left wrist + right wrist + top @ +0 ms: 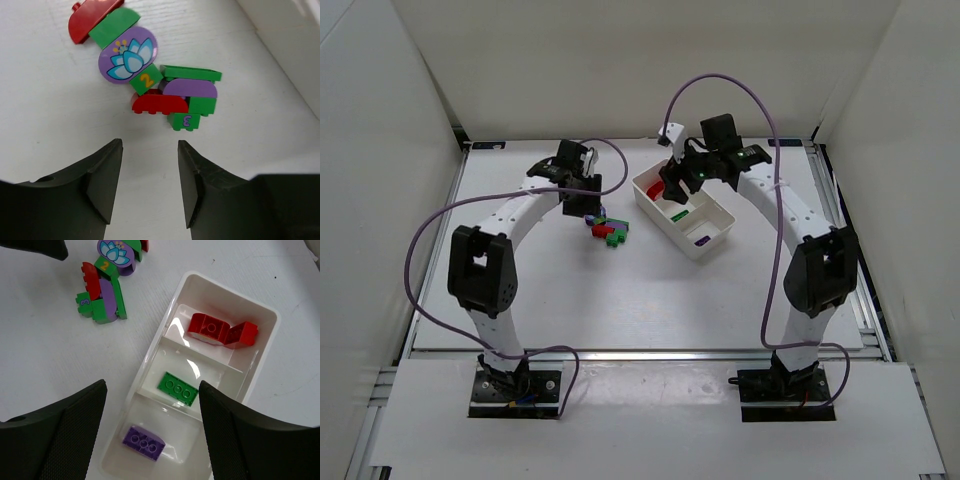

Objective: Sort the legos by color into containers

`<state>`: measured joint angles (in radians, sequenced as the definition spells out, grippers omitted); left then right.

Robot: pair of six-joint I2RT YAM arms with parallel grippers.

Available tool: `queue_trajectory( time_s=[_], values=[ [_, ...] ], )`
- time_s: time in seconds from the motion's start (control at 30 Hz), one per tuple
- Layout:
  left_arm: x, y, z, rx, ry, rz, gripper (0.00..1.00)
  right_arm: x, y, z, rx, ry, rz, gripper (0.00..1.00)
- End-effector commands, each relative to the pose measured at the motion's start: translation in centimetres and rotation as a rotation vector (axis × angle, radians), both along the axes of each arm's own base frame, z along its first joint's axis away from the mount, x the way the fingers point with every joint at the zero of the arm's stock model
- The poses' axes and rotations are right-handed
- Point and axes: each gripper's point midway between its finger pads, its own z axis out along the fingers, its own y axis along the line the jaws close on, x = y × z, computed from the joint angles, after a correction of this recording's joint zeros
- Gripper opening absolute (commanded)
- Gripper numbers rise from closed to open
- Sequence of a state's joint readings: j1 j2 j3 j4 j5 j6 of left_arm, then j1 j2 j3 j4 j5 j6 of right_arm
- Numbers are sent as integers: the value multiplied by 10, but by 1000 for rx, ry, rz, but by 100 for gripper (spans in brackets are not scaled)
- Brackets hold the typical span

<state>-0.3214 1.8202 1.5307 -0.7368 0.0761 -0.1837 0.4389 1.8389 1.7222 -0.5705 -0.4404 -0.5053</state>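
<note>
Several legos lie in a loose pile (pixel 610 232) on the white table, left of the tray. In the left wrist view I see a purple disc with a flower (pixel 127 55), a red arch (pixel 159 104), a green "3" brick (pixel 186 121) and a purple dome (pixel 191 89). My left gripper (pixel 149 145) is open just short of the pile, nothing between its fingers. The containers are three compartments of a white tray (pixel 200 277). They hold two red bricks (pixel 220 330), a green brick (pixel 176 388) and a purple brick (pixel 144 442). My right gripper (pixel 152 384) hangs open above the tray, empty.
White walls enclose the table on three sides. Purple cables loop from both arms over the table. The tray (pixel 715 243) lies diagonally at the centre right, with my right gripper (pixel 675 190) over its far end and my left gripper (pixel 590 210) beside the pile.
</note>
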Motion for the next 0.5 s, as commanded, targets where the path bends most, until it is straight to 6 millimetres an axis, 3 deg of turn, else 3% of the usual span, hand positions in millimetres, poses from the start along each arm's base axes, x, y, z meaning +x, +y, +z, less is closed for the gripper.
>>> queue_trajectory(
  time_s=[0.0,0.13,0.33,0.47],
  values=[
    [-1,0,-5,11,38,181,59,-1,-7,28,26,-68,-4,78],
    [-3,-14,-20,81,78,230,58,-1,-17,28,27,-63,-23,78],
    [5,-28,-37,53,139,312,58,-3,-30,26,32,-45,-45,78],
    [10,-29,-43,54,142,365,56,-6,-36,24,34,-33,-51,78]
  ],
)
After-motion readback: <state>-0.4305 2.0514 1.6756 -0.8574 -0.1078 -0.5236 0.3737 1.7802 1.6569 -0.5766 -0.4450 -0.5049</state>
